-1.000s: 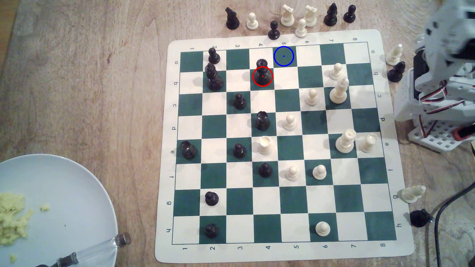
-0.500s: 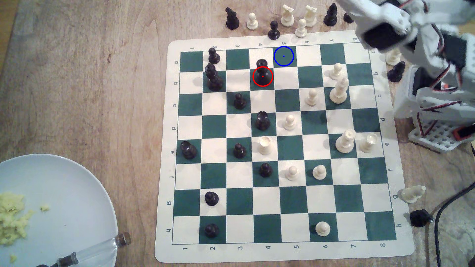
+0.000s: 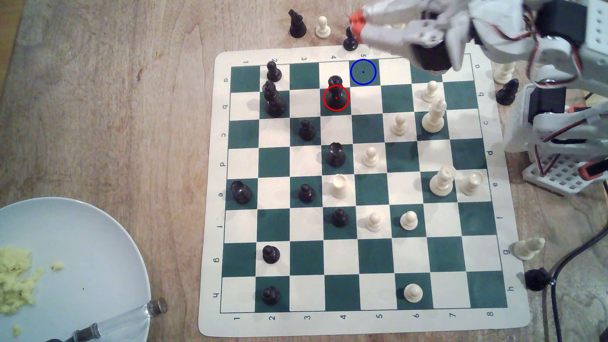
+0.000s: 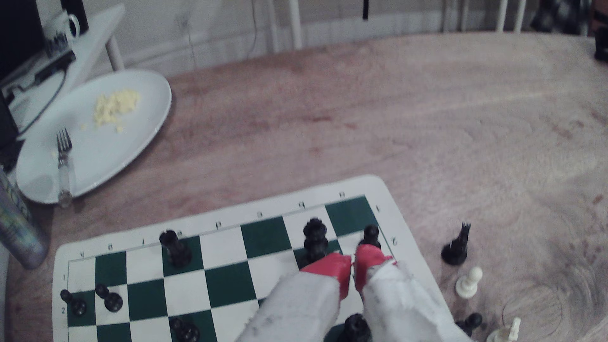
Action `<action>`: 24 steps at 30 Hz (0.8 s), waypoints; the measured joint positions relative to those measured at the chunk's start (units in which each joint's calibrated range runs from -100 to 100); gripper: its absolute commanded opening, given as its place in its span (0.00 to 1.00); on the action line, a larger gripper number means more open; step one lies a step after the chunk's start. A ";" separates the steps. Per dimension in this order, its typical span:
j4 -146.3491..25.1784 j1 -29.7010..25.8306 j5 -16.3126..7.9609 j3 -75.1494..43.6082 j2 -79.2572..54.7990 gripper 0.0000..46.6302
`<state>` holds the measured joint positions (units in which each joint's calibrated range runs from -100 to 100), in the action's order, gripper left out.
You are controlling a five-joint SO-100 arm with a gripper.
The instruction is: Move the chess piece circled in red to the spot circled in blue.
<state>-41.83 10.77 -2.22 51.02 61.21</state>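
Arm swung in from the board's far-right corner since the earlier frames; gripper (image 3: 356, 24) now hangs over the far edge of the board (image 3: 210, 184), by the captured pieces. Red tips pressed together in wrist view, nothing between them.

Circled black piece (image 3: 336, 95) untouched on its green sq, b4 by the edge labels, near the far edge. Blue-ringed spot (image 3: 363, 72) bare, diagonally adjacent, nearer the far edge.

Risks: jaws need to part before descent, else they'd knock the crown. Black pawn (image 3: 350, 39) sits just off the far edge right by the tips, an easy bump.

Hidden: arm covers several off-board pieces and the far-right squares. Wrist view blurry; target piece hard to single out there.
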 measured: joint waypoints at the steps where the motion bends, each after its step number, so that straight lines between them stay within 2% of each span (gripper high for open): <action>1: -1.35 0.00 -0.15 -1.08 -1.51 0.01; 4: -6.85 0.66 -0.59 -5.42 -7.46 0.01; 9: -22.07 1.03 -4.44 -21.69 -18.85 0.01; 13: -32.67 0.66 -5.32 -35.16 -27.65 0.09; 15: -33.78 0.37 -5.42 -37.87 -29.66 0.11; 20: -34.02 -0.81 -6.64 -39.40 -34.10 0.32; 24: -32.03 -0.22 -6.94 -39.40 -36.53 0.34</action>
<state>-73.86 10.55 -9.16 11.61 24.68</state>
